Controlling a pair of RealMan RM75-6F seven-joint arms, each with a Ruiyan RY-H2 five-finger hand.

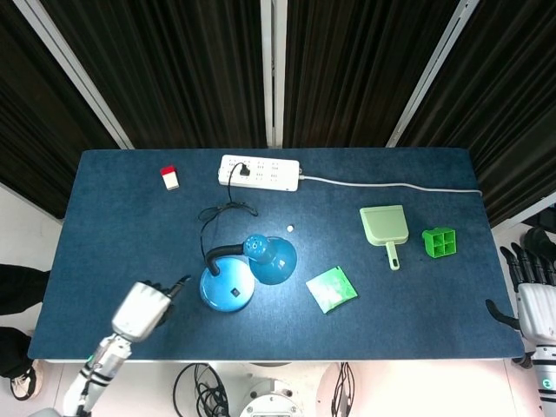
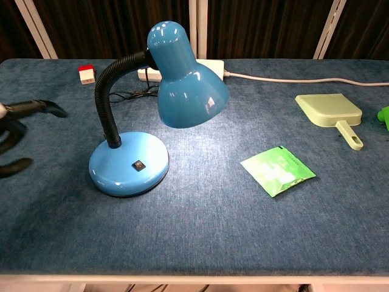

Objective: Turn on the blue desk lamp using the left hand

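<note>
The blue desk lamp [image 1: 228,287] stands left of the table's middle on its round base [image 2: 115,167], and its small switch [image 2: 138,164] is uncovered. A black gooseneck carries the blue shade [image 2: 185,79], which faces down to the right. A pale lit patch lies on the cloth under the shade. My left hand [image 1: 143,306] hovers left of the base, apart from it, holding nothing; only its dark fingertips [image 2: 42,108] show at the left edge of the chest view. My right hand [image 1: 532,300] rests off the table's right edge, fingers apart and empty.
A white power strip [image 1: 259,172] at the back holds the lamp's black cord. A red and white block [image 1: 169,177] sits at the back left. A green packet [image 2: 278,170] lies right of the lamp. Further right are a green dustpan [image 1: 385,228] and a green cube tray [image 1: 440,241].
</note>
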